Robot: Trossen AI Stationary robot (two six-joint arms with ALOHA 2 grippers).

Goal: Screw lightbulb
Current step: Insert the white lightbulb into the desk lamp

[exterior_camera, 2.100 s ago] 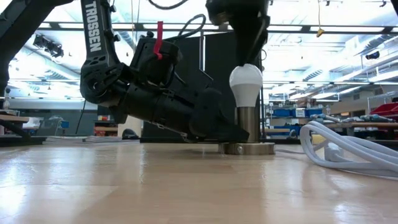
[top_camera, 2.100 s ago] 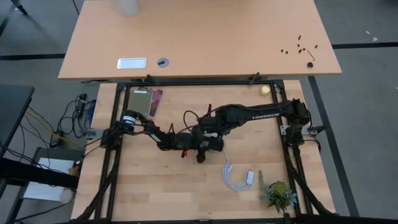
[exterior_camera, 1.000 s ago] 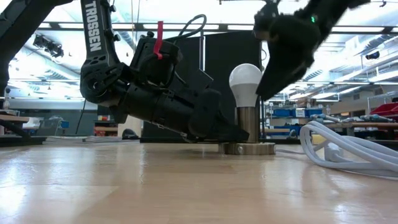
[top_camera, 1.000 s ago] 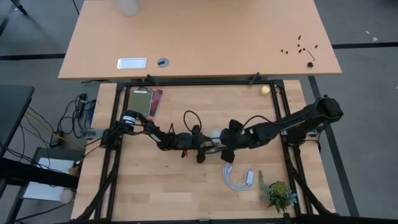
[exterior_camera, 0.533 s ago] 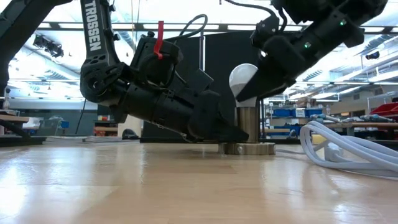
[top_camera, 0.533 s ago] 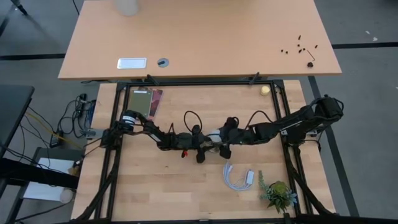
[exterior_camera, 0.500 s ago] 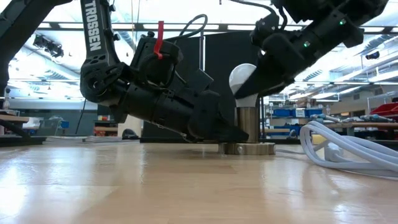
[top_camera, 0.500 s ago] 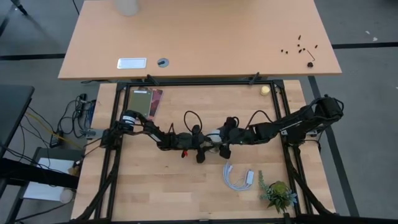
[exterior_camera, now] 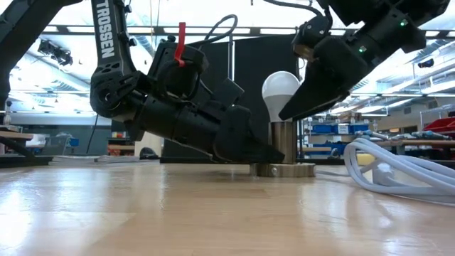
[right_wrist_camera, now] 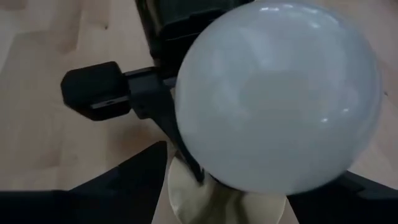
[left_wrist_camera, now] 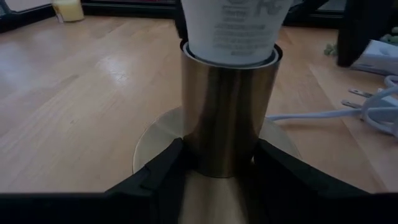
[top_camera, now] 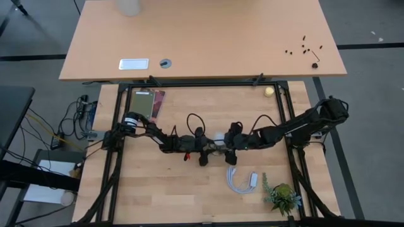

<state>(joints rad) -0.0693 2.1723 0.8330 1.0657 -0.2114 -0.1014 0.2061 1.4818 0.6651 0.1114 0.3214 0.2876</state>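
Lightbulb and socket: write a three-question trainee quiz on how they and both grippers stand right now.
1. True or false: the lightbulb lies flat on the table.
2. Which gripper has its fingers either side of the brass socket tube? A) left gripper B) right gripper
3. Fill in: the coiled white cable lies on the ___ arm's side of the table.

Key:
1. False; it stands upright in the socket.
2. A; its fingers flank the tube just above the round base disc.
3. Right.
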